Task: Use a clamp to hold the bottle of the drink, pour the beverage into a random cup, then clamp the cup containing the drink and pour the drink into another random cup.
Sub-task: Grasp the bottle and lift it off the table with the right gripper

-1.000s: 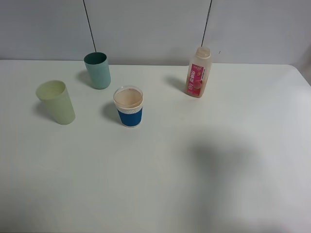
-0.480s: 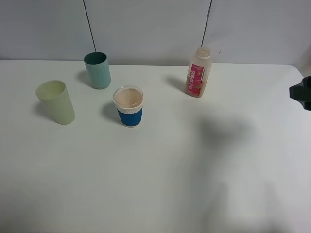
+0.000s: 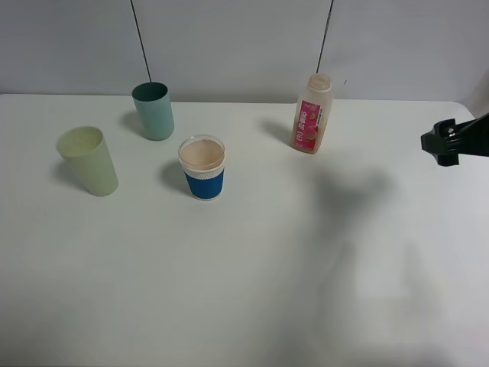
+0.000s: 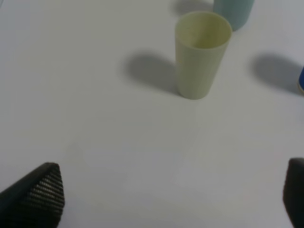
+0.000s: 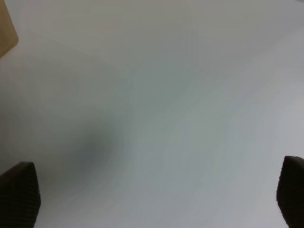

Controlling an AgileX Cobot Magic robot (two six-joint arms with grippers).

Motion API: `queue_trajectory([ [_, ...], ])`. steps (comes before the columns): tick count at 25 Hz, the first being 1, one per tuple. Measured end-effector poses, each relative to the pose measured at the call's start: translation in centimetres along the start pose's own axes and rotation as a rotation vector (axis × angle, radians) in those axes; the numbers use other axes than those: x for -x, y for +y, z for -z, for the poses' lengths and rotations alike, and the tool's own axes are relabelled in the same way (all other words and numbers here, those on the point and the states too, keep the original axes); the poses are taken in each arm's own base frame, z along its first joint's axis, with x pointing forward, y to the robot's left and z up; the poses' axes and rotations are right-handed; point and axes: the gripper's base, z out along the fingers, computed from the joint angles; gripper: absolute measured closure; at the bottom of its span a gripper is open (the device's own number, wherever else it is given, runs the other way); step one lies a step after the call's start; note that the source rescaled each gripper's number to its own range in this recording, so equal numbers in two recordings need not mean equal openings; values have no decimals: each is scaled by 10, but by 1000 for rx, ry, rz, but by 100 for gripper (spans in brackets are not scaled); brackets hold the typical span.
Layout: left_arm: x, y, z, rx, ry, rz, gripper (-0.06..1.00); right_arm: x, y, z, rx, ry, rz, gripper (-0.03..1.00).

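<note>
Exterior high view, right clamp (image 3: pixel 442 143): a black, blocky tip juts in from the right edge above the table (image 3: pixel 252 290), well apart from the bottle (image 3: pixel 312 115) and touching nothing.
Right clamp jaws: the right wrist view shows two dark, ribbed fingertips (image 5: pixel 19 197) spread wide, with only bare white surface between them; nothing is gripped.
Left clamp (image 4: pixel 164 199): its dark, cross-hatched pads (image 4: pixel 40 194) are set wide apart and grip nothing; it hangs over the table on the near side of the pale yellow-green tumbler (image 4: pixel 202 52).
Bottle: upright at far right of centre; translucent squarish plastic with a wide round uncapped neck and a pink-red label.
Blue-sleeved cup (image 3: pixel 203 168): upright, left of centre; short clear plastic with a ribbed blue sleeve and a white band above it.
Beverage (image 3: pixel 202 154): pale peach, milky and opaque, standing high in the blue-sleeved cup.
Pale yellow-green tumbler: at the left, plain, smooth and tapered, taller than the sleeved cup.
Teal tumbler (image 3: pixel 153 112): farther back, between the other two cups; smooth, tapered plastic.
Table: white, matte and flat, with a soft grey shadow on its right half.
</note>
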Motion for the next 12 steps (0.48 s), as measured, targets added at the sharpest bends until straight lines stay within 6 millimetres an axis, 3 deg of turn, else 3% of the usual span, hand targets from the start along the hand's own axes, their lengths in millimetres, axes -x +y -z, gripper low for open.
queue_trajectory([
  [3, 0, 0, 0, 0, 0, 0, 17, 0, 2, -20, 11, -15, 22, -3],
  [12, 0, 0, 0, 0, 0, 0, 17, 4, 4, -46, 10, -116, 87, -3],
])
